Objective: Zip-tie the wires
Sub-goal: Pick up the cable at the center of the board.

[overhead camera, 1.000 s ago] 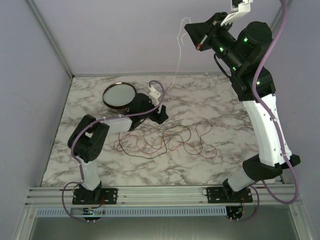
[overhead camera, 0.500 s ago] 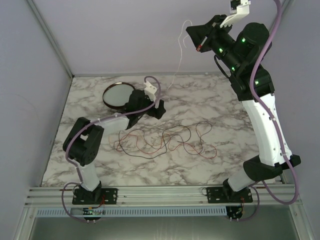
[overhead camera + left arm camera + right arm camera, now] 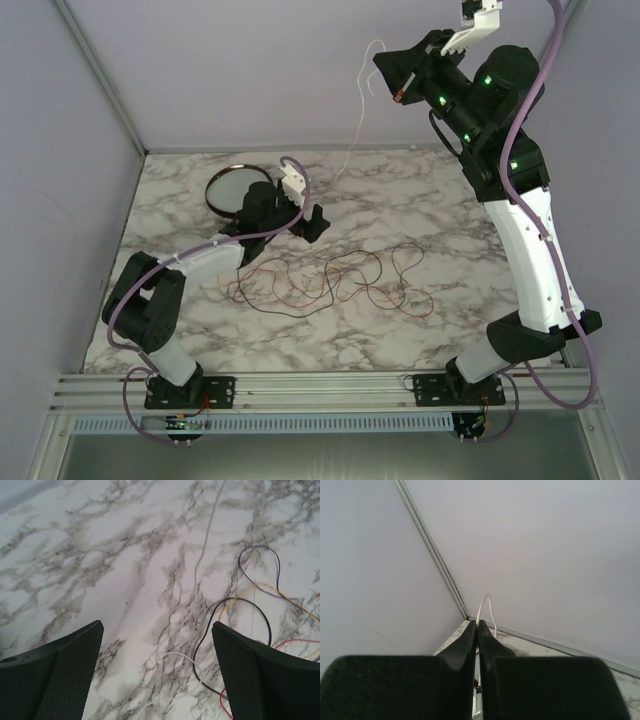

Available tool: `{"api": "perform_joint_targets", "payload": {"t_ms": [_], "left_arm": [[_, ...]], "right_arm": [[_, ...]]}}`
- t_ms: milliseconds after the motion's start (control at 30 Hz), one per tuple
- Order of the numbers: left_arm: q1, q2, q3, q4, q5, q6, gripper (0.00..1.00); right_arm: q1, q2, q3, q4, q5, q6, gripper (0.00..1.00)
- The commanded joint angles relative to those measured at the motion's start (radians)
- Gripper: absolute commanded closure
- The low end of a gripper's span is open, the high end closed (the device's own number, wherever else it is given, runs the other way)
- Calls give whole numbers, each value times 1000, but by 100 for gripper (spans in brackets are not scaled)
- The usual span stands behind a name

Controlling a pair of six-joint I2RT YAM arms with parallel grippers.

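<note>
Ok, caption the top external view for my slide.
Raised right gripper pinches a thin white strand dangling toward the marble table; open left gripper hovers near the tangled wires.

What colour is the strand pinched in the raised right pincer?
The strand is white, clearest in the right wrist view.

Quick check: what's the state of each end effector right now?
Left end effector: open, holding nothing.
Right end effector: closed on a thin white strand.
</note>
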Motion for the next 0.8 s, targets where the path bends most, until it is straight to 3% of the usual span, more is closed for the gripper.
{"api": "perform_joint_targets", "payload": {"t_ms": [0, 233, 433, 500, 600, 767], "left_arm": [[-4, 26, -18, -1, 72, 38, 9], [-25, 142, 48, -38, 83, 50, 11], [-47, 233, 106, -43, 81, 57, 22], [-49, 252, 116, -38, 79, 56, 34], [-50, 270, 137, -46, 60, 58, 61], [-49, 283, 145, -37, 11, 78, 91]], "right_arm": [[-11, -29, 3, 31, -2, -2, 100], [-12, -30, 1, 33, -4, 4, 100], [-11, -35, -1, 33, -2, 6, 100], [-11, -38, -4, 33, -1, 6, 100], [-12, -43, -11, 33, 2, 5, 100], [-12, -60, -30, 37, 12, 2, 100]]}}
